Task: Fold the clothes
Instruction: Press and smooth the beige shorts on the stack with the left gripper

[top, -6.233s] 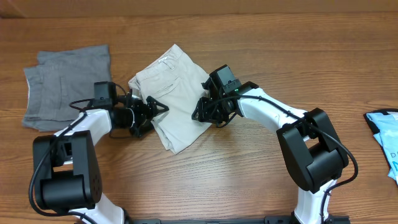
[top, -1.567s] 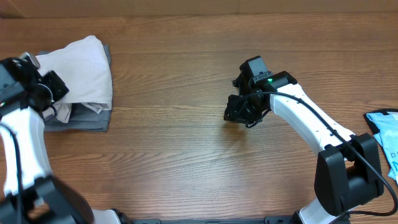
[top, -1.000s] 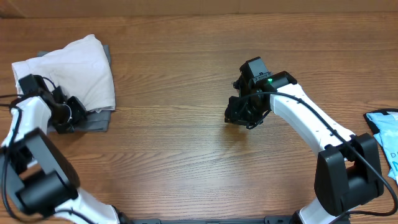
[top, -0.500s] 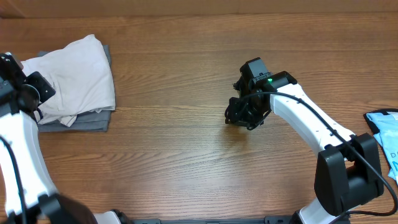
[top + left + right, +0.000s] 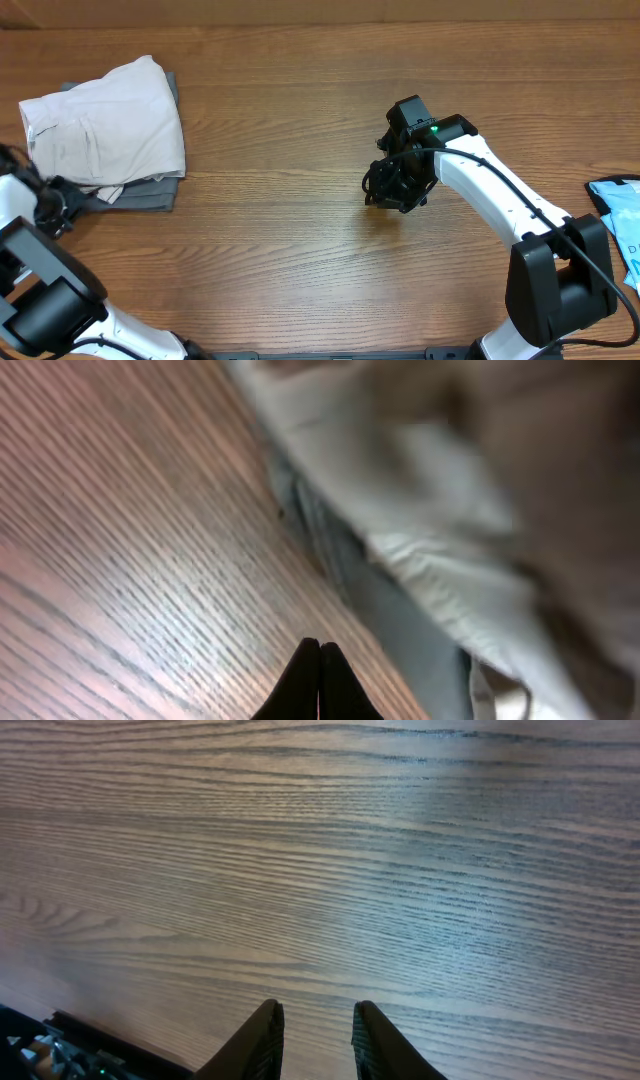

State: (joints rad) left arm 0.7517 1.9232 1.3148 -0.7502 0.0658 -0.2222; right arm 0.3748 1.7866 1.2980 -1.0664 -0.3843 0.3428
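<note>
**Beige shorts lie folded on the grey pair**

We see the beige shorts (image 5: 105, 125) lying in a loose folded bundle on top of the grey shorts (image 5: 150, 195), covering most of them. Only a strip of grey shows along the near edge and at the far corners. In the left wrist view, the pale cloth (image 5: 420, 500) is blurred and overhangs the grey layer (image 5: 400, 625) beneath it, which rests on the wooden table (image 5: 300, 270).

The left gripper (image 5: 70, 193) sits just beside the near left corner of the grey shorts, low over the wood. Its wrist camera shows the two fingers (image 5: 318, 665) pressed together to a point with nothing between them, their tips short of the grey edge.

The right gripper (image 5: 395, 190) is well apart from the grey shorts, out to their right over bare table. Its fingers (image 5: 262, 1038) stand a little apart, with only wood grain showing in the gap.

Farther right again from the grey shorts, a light-blue printed item (image 5: 620, 220) lies at the table's edge, partly cut off by the frame.
</note>
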